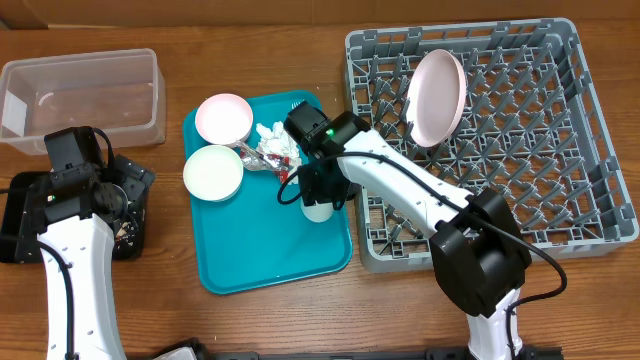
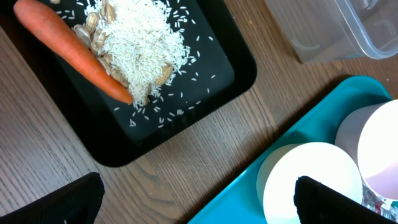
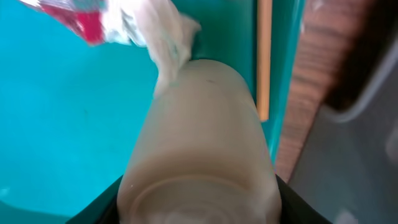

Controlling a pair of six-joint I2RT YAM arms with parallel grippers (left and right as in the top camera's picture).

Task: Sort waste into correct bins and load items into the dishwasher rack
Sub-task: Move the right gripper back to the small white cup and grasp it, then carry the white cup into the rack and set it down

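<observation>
Waste is split between two places: a carrot (image 2: 68, 53) and a heap of rice (image 2: 140, 37) lie in the black tray (image 2: 208, 81) at the table's (image 2: 37, 143) left edge, the carrot along one side of the rice and touching it. The crumpled napkins (image 1: 272, 135) and the red wrapper (image 1: 285, 158) sit on the teal tray (image 1: 250, 250) just right of the two bowls (image 1: 223, 118) (image 1: 213, 172). The clear tub (image 1: 85, 95) stands behind the black tray. A plate (image 1: 437, 97) leans on its edge among the pegs of the rack (image 1: 560, 200) on the right. The right gripper (image 1: 318, 192) is down at the teal tray's right side over the cup (image 3: 199, 149); its dark fingers (image 3: 99, 208) press against both sides of the cup, so the jaws are half closed around it. A wooden stick (image 3: 263, 59) lies along the tray's edge just beyond the cup, and a napkin touches the cup's far end. The left gripper (image 2: 199, 205) hovers between the black tray and the teal tray, spread wide and holding nothing.
</observation>
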